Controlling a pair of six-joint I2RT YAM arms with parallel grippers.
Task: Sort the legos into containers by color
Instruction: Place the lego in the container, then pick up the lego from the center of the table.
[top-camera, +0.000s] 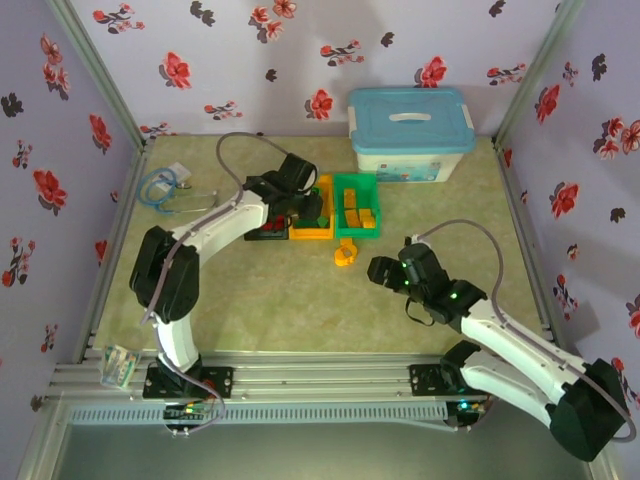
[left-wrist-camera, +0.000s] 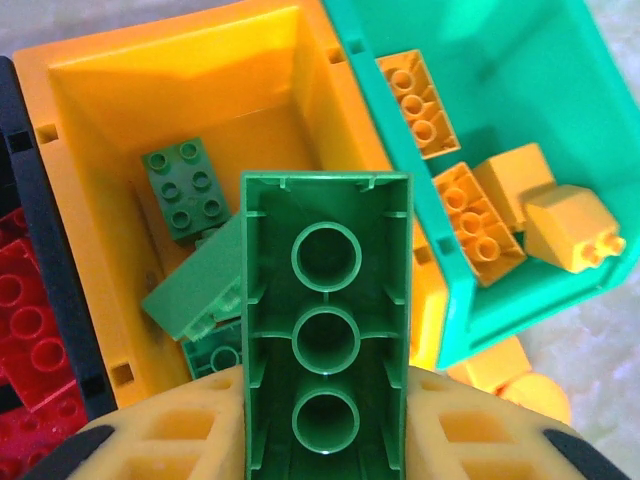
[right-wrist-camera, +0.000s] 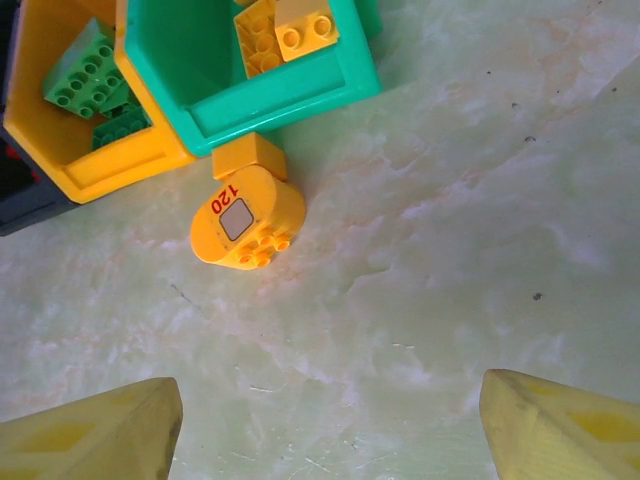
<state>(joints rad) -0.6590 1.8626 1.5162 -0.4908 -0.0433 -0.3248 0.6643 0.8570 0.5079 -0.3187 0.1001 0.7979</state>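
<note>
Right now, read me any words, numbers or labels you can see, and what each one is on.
"120", red, on the rounded yellow lego on the table by the green bin.
White box: front label too blurred to read.
Green lego in the left gripper: no text.

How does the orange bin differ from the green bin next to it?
The orange bin holds green bricks; the green bin holds yellow bricks. The left gripper holds a long green brick over the orange bin, not the green bin. Both are open-top rectangular bins of matching shape, standing side by side.
</note>
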